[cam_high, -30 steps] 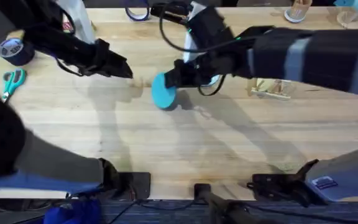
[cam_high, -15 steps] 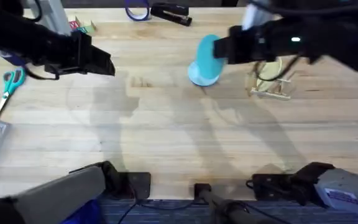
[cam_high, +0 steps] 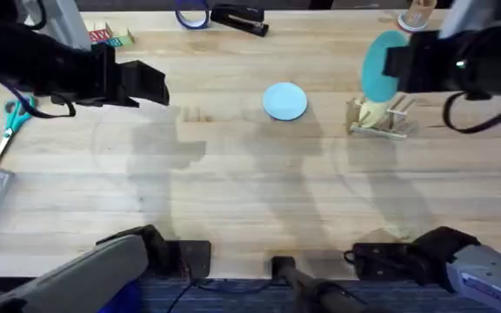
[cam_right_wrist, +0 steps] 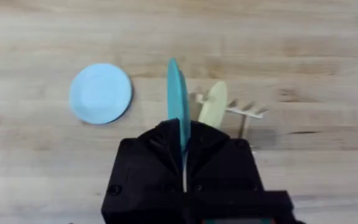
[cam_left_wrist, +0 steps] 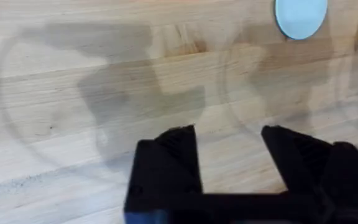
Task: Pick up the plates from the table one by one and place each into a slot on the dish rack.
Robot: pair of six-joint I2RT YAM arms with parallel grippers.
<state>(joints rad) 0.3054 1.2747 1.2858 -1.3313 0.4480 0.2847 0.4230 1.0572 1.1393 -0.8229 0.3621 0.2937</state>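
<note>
My right gripper (cam_high: 396,68) is shut on the teal plate (cam_high: 377,67), which it holds on edge in the air just above the cream dish rack (cam_high: 377,119). From the right wrist the teal plate (cam_right_wrist: 178,102) stands edge-on between my fingers, beside the pale yellow plate (cam_right_wrist: 213,107) that sits in the dish rack (cam_right_wrist: 244,113). The pale light blue plate (cam_high: 284,101) lies flat on the table (cam_high: 250,200), left of the rack; it also shows as a blue disc (cam_right_wrist: 100,93) (cam_left_wrist: 301,17). My left gripper (cam_left_wrist: 229,140) hangs open over bare wood at the far left (cam_high: 159,87).
A black stapler (cam_high: 238,17) and a blue tape ring (cam_high: 192,16) lie at the back edge. Teal-handled scissors (cam_high: 11,116) rest at the far left, with small coloured blocks (cam_high: 110,36) behind them. A cup (cam_high: 418,15) stands at the back right.
My right gripper has carried the teal plate to the right, from beside the pale blue plate to above the dish rack. The left arm has risen a little and its gripper has opened.
</note>
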